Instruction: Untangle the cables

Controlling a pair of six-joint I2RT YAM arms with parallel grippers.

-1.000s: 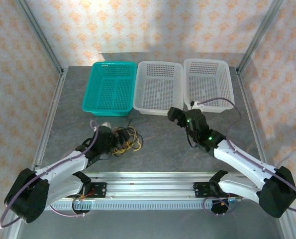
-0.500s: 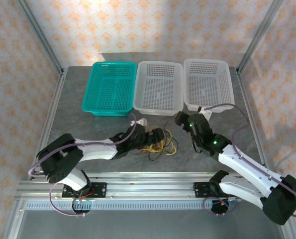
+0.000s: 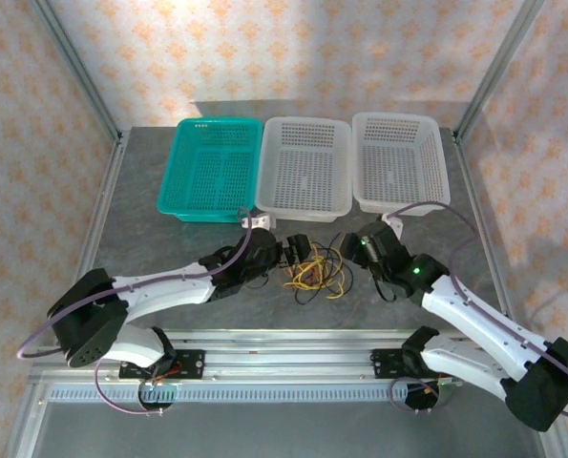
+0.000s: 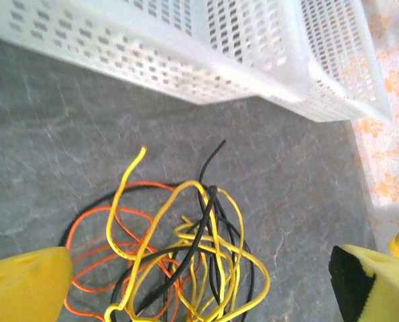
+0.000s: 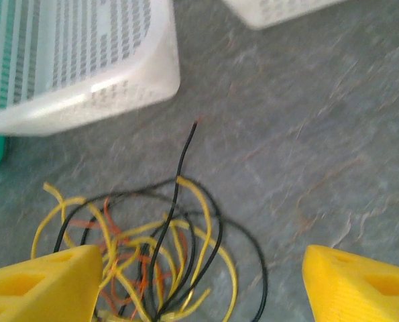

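Observation:
The cables [image 3: 314,269] lie as one tangle of black, yellow and orange strands on the grey table in front of the middle basket. My left gripper [image 3: 291,254] sits at the tangle's left edge and my right gripper [image 3: 353,250] at its right edge. In the left wrist view the cables [image 4: 186,258] lie between the wide-apart yellow fingers [image 4: 25,285] of the open left gripper [image 4: 199,288]. In the right wrist view the cables [image 5: 165,261] spread between the right gripper's [image 5: 202,285] fingers [image 5: 45,285], which stand apart; the left one is above the strands.
Three baskets stand in a row at the back: a teal basket [image 3: 180,186], a white middle basket [image 3: 269,181] and a white right basket [image 3: 362,176]. The middle basket's wall [image 4: 152,60] is just beyond the tangle. An aluminium rail [image 3: 284,358] runs along the near edge.
The tangle and my left gripper have shifted right, from the left side to the table's middle. My right gripper has come down and towards the near edge, to the tangle, its jaws narrowing a little.

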